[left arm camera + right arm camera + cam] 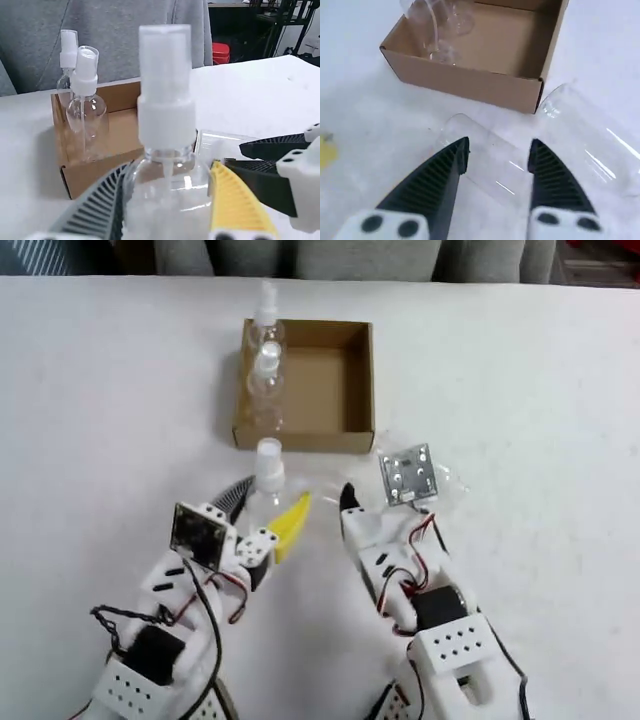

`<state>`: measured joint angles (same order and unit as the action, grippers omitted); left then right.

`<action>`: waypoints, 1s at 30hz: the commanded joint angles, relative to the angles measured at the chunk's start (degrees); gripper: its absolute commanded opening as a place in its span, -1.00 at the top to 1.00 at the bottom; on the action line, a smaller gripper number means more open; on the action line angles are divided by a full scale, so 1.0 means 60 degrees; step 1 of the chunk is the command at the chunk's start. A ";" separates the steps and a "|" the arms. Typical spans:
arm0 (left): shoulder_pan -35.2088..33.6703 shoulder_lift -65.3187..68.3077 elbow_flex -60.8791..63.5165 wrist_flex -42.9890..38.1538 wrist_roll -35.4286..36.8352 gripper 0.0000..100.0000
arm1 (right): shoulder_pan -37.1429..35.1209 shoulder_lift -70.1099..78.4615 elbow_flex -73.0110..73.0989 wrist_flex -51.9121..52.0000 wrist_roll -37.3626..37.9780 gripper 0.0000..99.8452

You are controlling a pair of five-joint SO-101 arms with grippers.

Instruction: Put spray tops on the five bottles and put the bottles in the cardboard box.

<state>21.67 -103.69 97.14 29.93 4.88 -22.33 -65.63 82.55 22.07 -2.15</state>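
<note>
The cardboard box (300, 437) sits open-topped on the white table (520, 370), beyond both arms. Two clear bottles stand upright inside it along the wall on the left arm's side, each with a white spray top. One (267, 335) is in the far corner and the other (266, 380) is just in front of it. The rest of the box floor is bare brown card.

A third capped bottle (268, 472) stands upright just outside the box's near wall, and the left gripper (272, 495) is clamped on it. In the left wrist view its clear body (165, 200) sits between the grey finger (100, 210) and the yellow finger (235, 210), touching both.

The right gripper (499, 147) hangs with its two black fingers spread apart, holding nothing. It is just above a clear bottle (485, 155) lying on its side on the table near the box's front corner. Another clear bottle (585, 130) lies on its side just beside that one.
</note>
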 commanded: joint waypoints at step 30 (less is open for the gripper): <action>-0.1399 -0.0081 -0.0850 -0.4410 -0.0088 0.96 | -0.0037 -0.0095 0.0029 0.0110 0.0147 0.97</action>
<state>13.85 -103.69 96.97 5.93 4.88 -22.33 -65.63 83.08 22.95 -2.15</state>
